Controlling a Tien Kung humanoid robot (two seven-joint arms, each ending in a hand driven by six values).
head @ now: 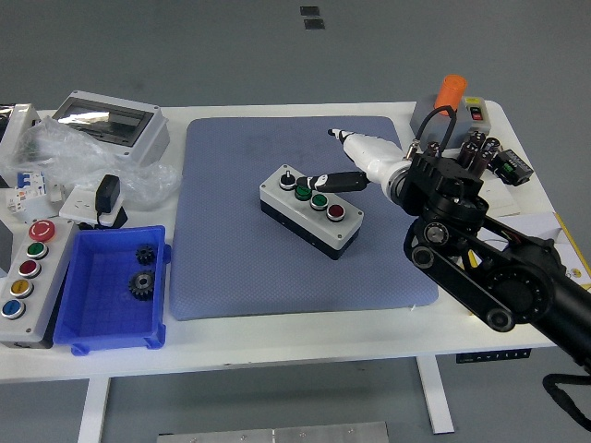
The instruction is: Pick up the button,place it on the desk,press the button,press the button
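My right hand [355, 161] hangs over the blue mat [231, 268] with its fingers [334, 181] apart and holding nothing; one dark finger stretches out flat toward the button box [309, 210], its tip just over the green buttons [311, 196], and I cannot tell whether it touches. The box sits slantwise in the middle of the mat on the bench [277, 337], already set down, so I judge the pressing is the step in hand. It looks like a stiff plastic housing, light enough to skid on a sideways shove, though the mat should give some grip. I would press straight down on a cap, and if I had to lift it, clasp the long sides below the lid, clear of the small black knob [285, 175] and the red button [336, 212].
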